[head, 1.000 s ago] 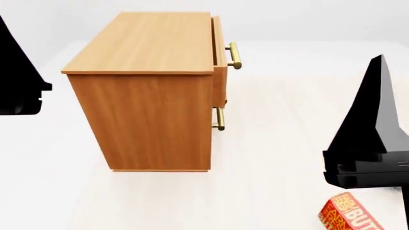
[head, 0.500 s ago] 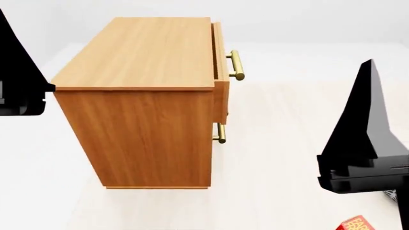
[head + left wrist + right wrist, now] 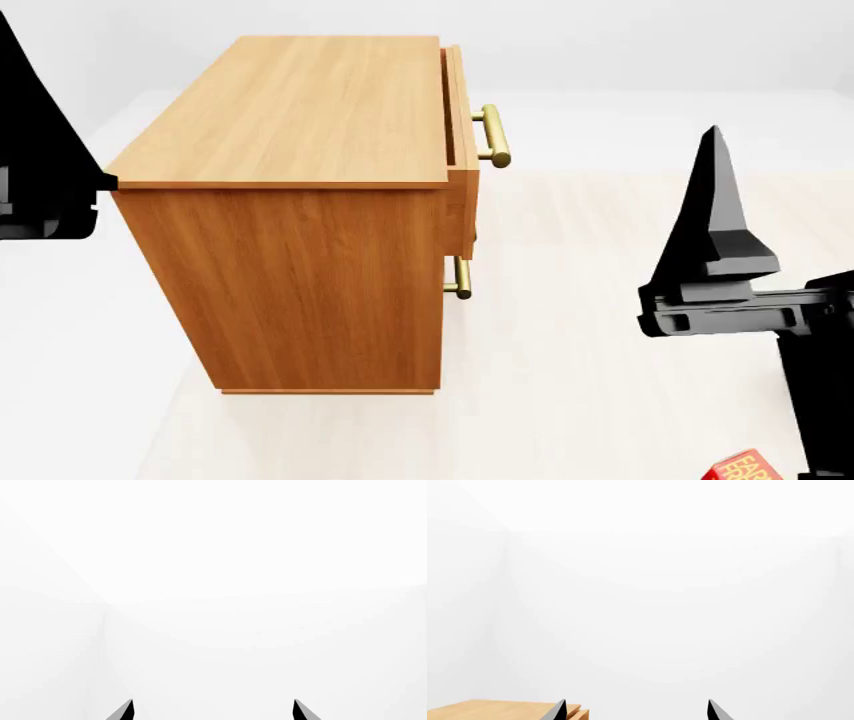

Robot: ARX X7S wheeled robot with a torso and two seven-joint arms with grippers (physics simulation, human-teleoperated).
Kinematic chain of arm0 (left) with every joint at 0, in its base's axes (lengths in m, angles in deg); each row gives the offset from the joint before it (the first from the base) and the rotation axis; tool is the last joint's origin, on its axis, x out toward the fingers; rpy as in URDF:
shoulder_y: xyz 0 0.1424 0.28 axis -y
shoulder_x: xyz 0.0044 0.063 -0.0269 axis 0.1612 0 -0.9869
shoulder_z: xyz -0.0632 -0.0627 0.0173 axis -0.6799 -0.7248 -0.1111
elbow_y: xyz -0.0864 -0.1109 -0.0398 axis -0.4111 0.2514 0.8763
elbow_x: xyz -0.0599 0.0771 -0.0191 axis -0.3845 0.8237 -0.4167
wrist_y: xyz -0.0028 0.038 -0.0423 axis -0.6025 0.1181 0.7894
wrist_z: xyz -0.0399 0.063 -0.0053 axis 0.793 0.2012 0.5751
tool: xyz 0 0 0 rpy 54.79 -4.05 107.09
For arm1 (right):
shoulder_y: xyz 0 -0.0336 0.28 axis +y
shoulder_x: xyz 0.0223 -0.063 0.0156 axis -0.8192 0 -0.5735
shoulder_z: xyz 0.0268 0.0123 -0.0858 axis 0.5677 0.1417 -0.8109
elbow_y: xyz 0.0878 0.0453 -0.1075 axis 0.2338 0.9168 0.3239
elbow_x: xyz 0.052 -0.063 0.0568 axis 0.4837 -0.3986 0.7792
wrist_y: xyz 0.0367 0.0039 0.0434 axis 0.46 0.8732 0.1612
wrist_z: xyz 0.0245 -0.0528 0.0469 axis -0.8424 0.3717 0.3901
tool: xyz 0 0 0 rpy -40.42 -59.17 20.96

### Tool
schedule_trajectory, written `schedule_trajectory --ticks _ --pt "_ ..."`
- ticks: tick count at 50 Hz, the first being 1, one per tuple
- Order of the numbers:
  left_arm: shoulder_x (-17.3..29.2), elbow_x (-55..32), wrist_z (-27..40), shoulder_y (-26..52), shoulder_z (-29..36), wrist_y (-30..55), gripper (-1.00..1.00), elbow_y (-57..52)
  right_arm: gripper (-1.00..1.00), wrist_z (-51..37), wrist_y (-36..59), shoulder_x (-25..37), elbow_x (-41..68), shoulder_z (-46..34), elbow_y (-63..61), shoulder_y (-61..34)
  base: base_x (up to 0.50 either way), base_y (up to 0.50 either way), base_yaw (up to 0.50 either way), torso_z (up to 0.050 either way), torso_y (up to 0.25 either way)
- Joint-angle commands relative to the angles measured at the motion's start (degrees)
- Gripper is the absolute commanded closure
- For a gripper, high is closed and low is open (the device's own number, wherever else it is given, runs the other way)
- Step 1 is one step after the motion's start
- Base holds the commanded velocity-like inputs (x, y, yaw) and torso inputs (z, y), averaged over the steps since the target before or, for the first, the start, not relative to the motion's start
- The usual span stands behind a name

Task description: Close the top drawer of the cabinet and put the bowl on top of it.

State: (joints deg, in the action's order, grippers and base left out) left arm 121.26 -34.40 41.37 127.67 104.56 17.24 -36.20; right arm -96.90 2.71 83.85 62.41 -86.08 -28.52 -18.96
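The orange-brown cabinet (image 3: 307, 200) stands left of centre in the head view, seen from its side. Its top drawer (image 3: 461, 120) sticks out a little past the cabinet top, brass handle (image 3: 494, 136) facing right. A lower handle (image 3: 458, 277) shows beneath it. The bowl is out of view. My right gripper (image 3: 715, 145) hovers to the right of the drawers, apart from them, open and holding nothing (image 3: 636, 710). A corner of the cabinet (image 3: 494, 711) shows in the right wrist view. My left gripper (image 3: 34, 130) hangs at the cabinet's left, open (image 3: 213, 710), facing blank white.
A red printed box (image 3: 747, 468) lies on the pale floor at the bottom right, just below my right arm. White floor surrounds the cabinet, with a white wall behind it.
My right gripper has moved left, towards the drawer fronts, and turned so its body shows more side-on. The head view shifted a second ago and now holds still. Left gripper unchanged.
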Motion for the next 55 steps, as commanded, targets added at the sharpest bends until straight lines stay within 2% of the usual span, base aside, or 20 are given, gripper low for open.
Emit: schedule_trajectory --ticks 1,4,8,21,55 --pt "-0.4 -0.3 -0.4 0.2 -0.1 0.4 -1.00 0.2 -1.00 11.3 1.1 -3.3 15.1 -0.2 12.3 -2.7 0.00 0.00 0.00 0.000 0.000" --pt "-0.3 -0.6 -0.4 0.4 -0.2 0.6 -1.00 0.3 -1.00 16.6 1.8 -5.1 19.6 -0.4 16.1 -3.5 0.00 0.00 0.00 0.000 0.000" --pt "-0.4 -0.8 -0.7 0.7 -0.3 0.9 -1.00 0.5 -1.00 19.1 5.0 -7.2 26.0 -0.4 20.5 -5.3 0.00 0.00 0.00 0.000 0.000" --pt "-0.4 -0.5 -0.7 0.1 -0.4 0.4 -1.00 0.7 -1.00 28.8 8.9 -13.2 32.4 -1.4 31.1 -7.1 0.00 0.00 0.00 0.000 0.000" --pt "-1.3 -0.7 -1.5 0.3 -0.6 1.1 -1.00 1.3 -1.00 43.8 18.4 -25.7 34.8 -5.2 46.7 -11.9 0.00 0.00 0.00 0.000 0.000"
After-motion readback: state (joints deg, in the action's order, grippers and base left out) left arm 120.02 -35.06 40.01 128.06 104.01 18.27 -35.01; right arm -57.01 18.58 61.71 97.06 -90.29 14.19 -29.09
